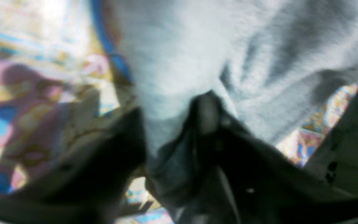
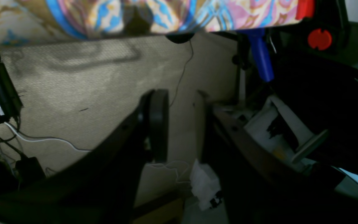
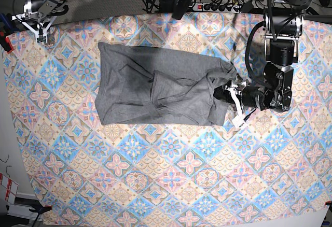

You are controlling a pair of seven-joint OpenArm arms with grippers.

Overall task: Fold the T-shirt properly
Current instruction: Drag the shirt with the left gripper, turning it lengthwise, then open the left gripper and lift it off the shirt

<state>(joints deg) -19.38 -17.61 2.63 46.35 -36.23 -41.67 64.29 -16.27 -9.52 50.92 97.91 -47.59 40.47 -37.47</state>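
One garment: the T-shirt (image 3: 161, 89) is lying on the far half of the table, roughly centred, partly folded, with creases bunching toward its right end.
Fabric up close: grey knit is filling the upper part of the left wrist view (image 1: 228, 56), a fold running down between the dark fingers (image 1: 207, 112) (the picture is blurred there).
Left gripper (image 3: 234, 105): it is sitting at the shirt's right edge with jaws parted; whether cloth is pinched I cannot tell.
Right gripper (image 3: 40, 30): it is hanging at the far left corner, well apart from the shirt; its fingers (image 2: 158, 124) are standing slightly apart, gripping nothing.
Tablecloth (image 3: 155, 175): colourful tiled pattern is spreading under everything.
Floor (image 2: 73, 87): beige carpet with cables is showing beyond the table edge.
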